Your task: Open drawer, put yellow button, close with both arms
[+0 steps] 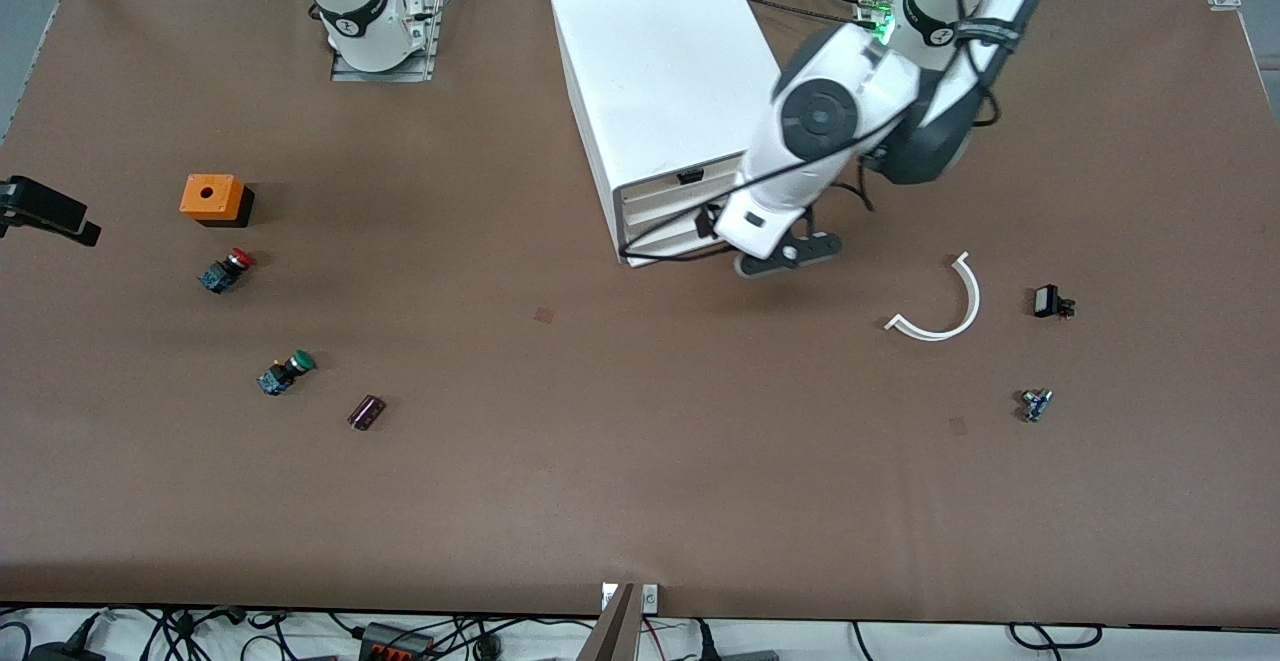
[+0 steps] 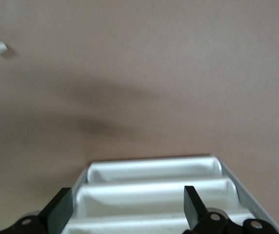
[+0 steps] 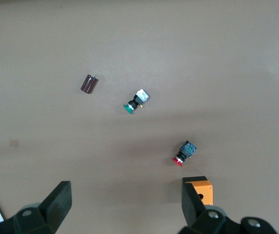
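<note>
The white cabinet point(image 1: 660, 71) stands at the middle of the table, near the robots' bases. Its uppermost drawer point(image 1: 682, 179) looks shut. My left gripper point(image 1: 708, 224) is open at the drawer fronts, well above the table top. In the left wrist view its fingers point(image 2: 61, 208) straddle the stepped white drawer lips point(image 2: 154, 190) without holding anything. My right gripper point(image 3: 125, 204) is open and empty, up over the table beside the orange box point(image 3: 200, 189). It shows as a black shape point(image 1: 45, 209) at the right arm's end. No yellow button shows in any view.
At the right arm's end lie an orange box point(image 1: 210, 198), a red-capped switch point(image 1: 226, 270), a green-capped switch point(image 1: 285, 372) and a dark cylinder point(image 1: 366, 412). At the left arm's end lie a white curved strip point(image 1: 940, 306), a black part point(image 1: 1050, 301) and a small blue part point(image 1: 1036, 404).
</note>
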`<state>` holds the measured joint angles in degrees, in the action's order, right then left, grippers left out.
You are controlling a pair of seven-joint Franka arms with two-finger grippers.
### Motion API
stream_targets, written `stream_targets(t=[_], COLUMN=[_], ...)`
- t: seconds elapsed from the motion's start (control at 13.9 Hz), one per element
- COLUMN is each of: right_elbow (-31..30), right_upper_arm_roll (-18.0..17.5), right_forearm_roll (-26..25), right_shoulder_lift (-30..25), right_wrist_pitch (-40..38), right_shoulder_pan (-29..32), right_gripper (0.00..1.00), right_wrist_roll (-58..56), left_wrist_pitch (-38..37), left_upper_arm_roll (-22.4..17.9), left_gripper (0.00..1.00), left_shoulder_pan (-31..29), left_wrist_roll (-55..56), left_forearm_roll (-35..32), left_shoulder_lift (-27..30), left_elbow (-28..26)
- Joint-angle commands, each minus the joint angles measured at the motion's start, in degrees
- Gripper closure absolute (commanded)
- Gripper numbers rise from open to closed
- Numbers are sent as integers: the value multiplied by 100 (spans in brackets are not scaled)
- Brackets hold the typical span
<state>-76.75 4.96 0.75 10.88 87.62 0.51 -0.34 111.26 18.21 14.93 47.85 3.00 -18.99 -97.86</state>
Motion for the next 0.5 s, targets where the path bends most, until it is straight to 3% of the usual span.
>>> stream_targets(t=[0.0, 0.43], right_elbow=[-1164, -1518], right_upper_arm_roll=[-92, -100], right_forearm_roll=[-93, -321], right_shoulder_lift=[-805, -1018], right_wrist_pitch=[431, 414], right_shoulder_pan=[37, -7], right_gripper=[0, 0], right_wrist_roll=[-71, -124], left_wrist_pitch=[-445, -1922], left_upper_arm_roll=[34, 25], left_gripper=[0, 0], left_shoulder_pan=[-490, -1571], left_wrist_roll=[-582, -2698], left_forearm_roll=[-168, -177], left_shoulder_lift=[80, 89], left_elbow=[362, 1321])
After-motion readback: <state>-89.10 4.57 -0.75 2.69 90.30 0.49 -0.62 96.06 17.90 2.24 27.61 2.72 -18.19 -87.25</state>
